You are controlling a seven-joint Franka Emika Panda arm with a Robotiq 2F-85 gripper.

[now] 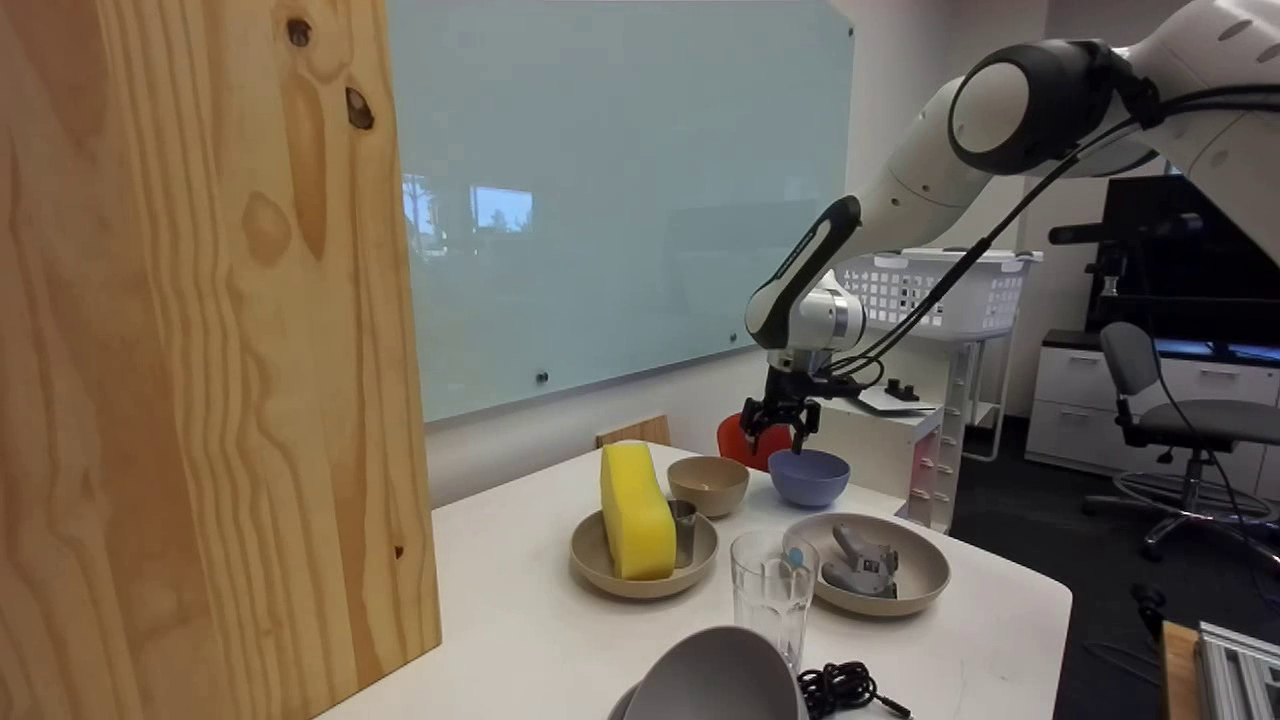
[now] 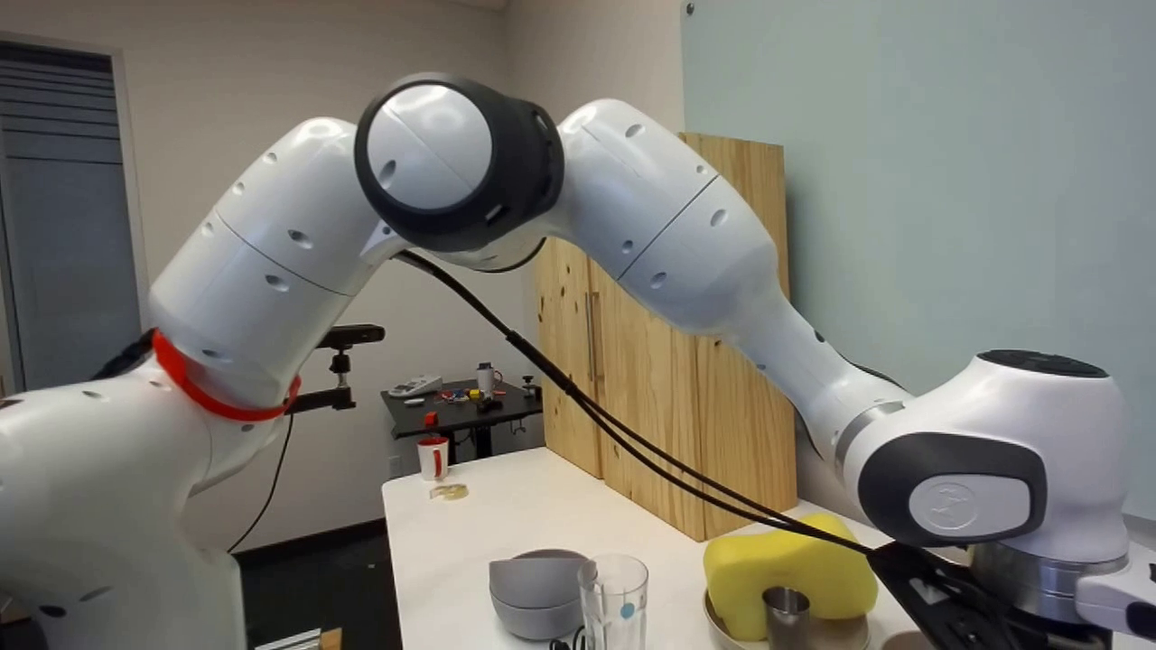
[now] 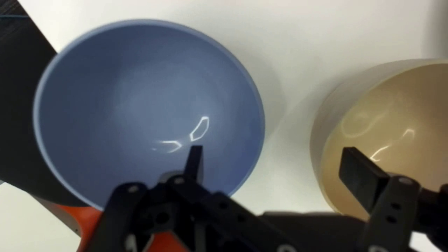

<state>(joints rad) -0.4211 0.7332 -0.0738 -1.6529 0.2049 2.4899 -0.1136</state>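
Note:
My gripper (image 1: 777, 438) is open and holds nothing, above the far end of the white table. In the wrist view its fingers (image 3: 276, 168) are wide apart. One fingertip overlaps the blue bowl (image 3: 140, 98) and the other overlaps the beige bowl (image 3: 402, 112), with a strip of table between. No contact with either bowl can be made out. In an exterior view the blue bowl (image 1: 810, 480) stands just below the gripper, near the table edge, and the beige bowl (image 1: 708, 485) is beside it. The fingers are out of view in an exterior view.
A yellow sponge (image 1: 635, 520) and a metal cup (image 1: 684, 535) sit in a beige dish (image 1: 640, 590). Another dish (image 1: 930, 590) holds a grey controller (image 1: 862, 565). A glass (image 1: 775, 590), grey bowls (image 2: 537, 596) and a black cable (image 1: 845, 687) stand nearer. Wooden cabinets (image 2: 650, 379) and a glass board (image 1: 620, 200) flank the table.

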